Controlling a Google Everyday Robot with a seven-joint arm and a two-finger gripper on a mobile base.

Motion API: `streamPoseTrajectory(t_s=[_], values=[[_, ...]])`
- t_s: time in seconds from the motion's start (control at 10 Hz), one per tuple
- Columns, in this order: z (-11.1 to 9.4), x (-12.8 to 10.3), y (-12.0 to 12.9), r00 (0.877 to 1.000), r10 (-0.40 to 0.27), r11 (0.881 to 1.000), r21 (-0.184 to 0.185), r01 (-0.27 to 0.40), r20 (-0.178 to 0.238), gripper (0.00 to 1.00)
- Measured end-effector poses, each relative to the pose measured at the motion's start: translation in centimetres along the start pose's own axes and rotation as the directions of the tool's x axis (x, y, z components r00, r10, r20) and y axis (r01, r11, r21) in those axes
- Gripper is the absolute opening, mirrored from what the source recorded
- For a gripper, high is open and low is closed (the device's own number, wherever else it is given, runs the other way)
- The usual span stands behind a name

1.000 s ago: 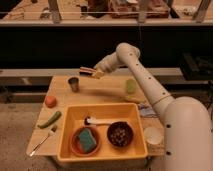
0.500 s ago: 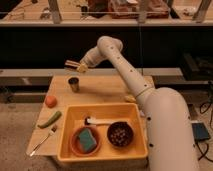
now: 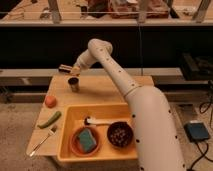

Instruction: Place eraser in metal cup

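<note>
gripper (image 3: 70, 70): above the counter's far left corner, just over and slightly left of the cup; arm reaches in from 4 o'clock
jaws: closed down on the eraser
eraser (image 3: 64, 68): held in the air, roughly level, sticking out toward 9 o'clock from the gripper; above the cup rim, not inside it
cup (image 3: 73, 84): metal, upright on the counter at the far left; dark inside, can't tell contents
counter (image 3: 107, 92): pale wood top
around cup: nothing touching it; orange-red round item (image 3: 50, 101) at 7 o'clock of the cup, near the left edge
green vegetable (image 3: 49, 119): long, lying diagonally, at 6 o'clock of the round item
fork (image 3: 42, 142): near left corner of the counter, lying diagonally
tray (image 3: 70, 115): yellow, takes up the near half of the counter; arm body covers its right end
tray contents: orange bowl (image 3: 75, 144) holding a teal sponge (image 3: 87, 140); dark bowl (image 3: 120, 135) with small dark round pieces; white-handled tool (image 3: 98, 121) behind the bowls, dark head toward 9 o'clock
obstructions: only the arm's own link crosses over the counter's right side
writing: none readable
</note>
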Motion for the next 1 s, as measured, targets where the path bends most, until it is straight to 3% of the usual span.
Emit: streamPoseTrajectory(t_s=[0.3,1.0], values=[[1.6,-1.2,-0.3,1.0,0.014,1.0,0.003,-0.014,0.011,0.0],[3.9,-3.0,-0.7,0.999,0.026,0.999,-0.044,-0.024,0.036,0.0]])
